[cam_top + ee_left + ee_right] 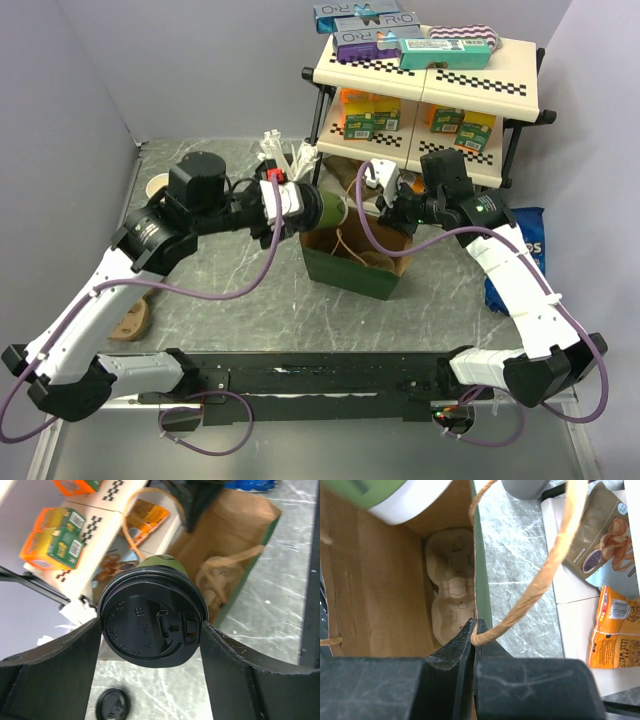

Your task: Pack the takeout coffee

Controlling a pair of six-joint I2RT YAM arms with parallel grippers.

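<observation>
One takeout coffee (328,210): dark green paper cup with a black lid (152,617). It is held on its side in the air, base pointing right, over the far-left corner of the bag's mouth. It is not inside and touches nothing but the claw.

One left claw (305,205): clamped on the cup at the lid end, one finger (70,665) on each side of the rim.

One paper bag (352,268): green outside, brown inside, standing open at mid-desk, with twine handles (545,575) hanging loose.

One right claw (474,630): pinched shut on the bag's far wall at the rim. As I judge it, this holds the mouth open.

One moulded pulp carrier (451,587): lying at the bottom of the bag with its wells empty.

Surroundings on the desk (230,320):
- a loose black lid (112,705), near the left arm
- a lidless cream cup (157,186), far left
- a holder of white cutlery (280,155), far of the bag
- a three-tier shelf (430,75) of snack boxes and packets, far right
- a blue crisp packet (520,250), at the right edge

Progress:
- Done: the cup is lifted and brought to the bag, and the bag is steadied.
- Left to do: turn the cup upright, lower it into a carrier well, let go and withdraw.
- Estimate: past halfway.
</observation>
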